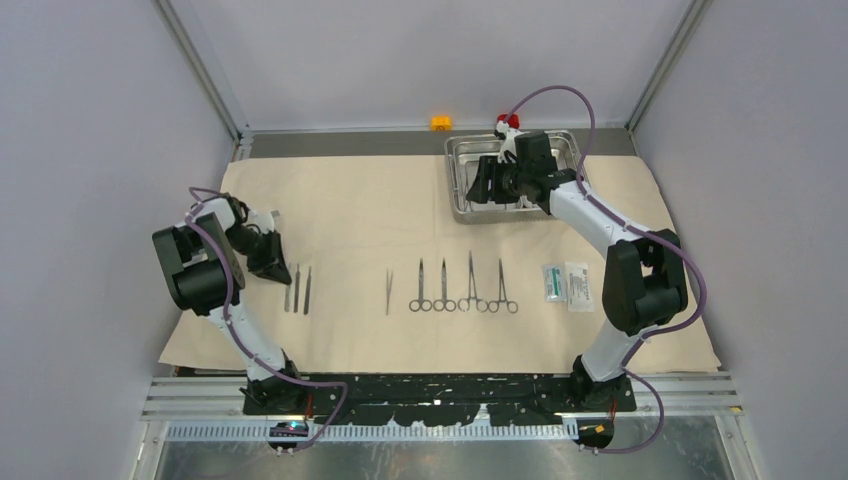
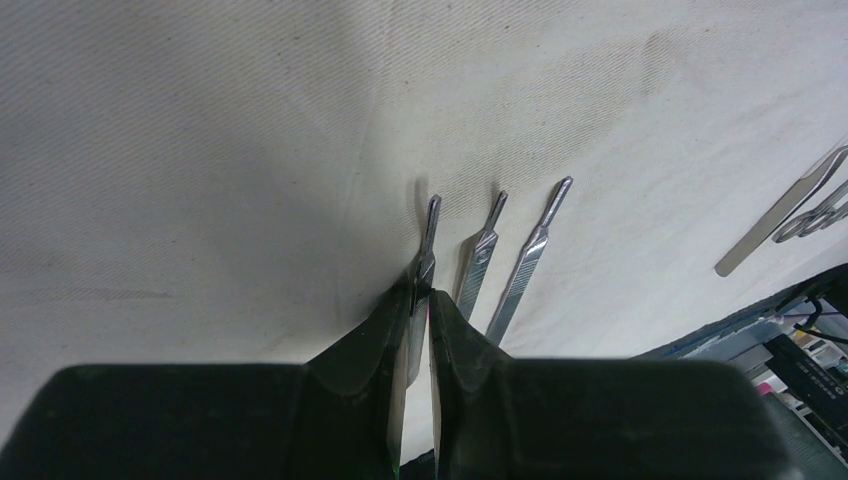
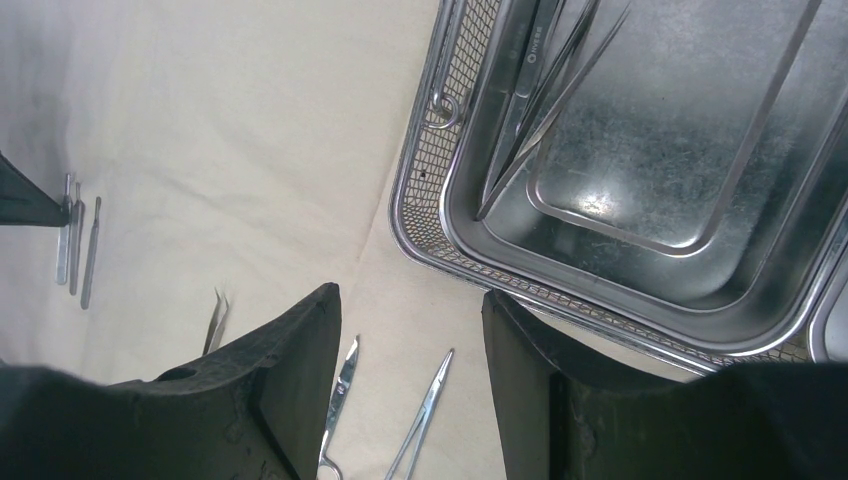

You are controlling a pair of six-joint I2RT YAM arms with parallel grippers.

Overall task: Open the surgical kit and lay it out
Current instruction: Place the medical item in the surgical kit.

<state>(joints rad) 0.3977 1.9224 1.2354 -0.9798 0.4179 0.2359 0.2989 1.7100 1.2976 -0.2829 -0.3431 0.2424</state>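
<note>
Cloth (image 1: 350, 210), beige, between grey walls (image 1: 90, 100); left jaws tight on straight handle (image 2: 430, 235), right jaws wide over tray (image 1: 453, 185).

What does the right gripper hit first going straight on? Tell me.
Probably the beige cloth beside the mesh rim of the steel tray; the right gripper aims near that corner, so it might clip the rim.

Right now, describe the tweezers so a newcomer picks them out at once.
On the big beige cloth, find the row of steel instruments along its near side. The slim steel tweezers lie alone between three straight steel handles on the left and four ring-handled steel scissors and clamps on the right. They lack the clamps' finger rings and, unlike the bunched handles, lie singly.
</note>
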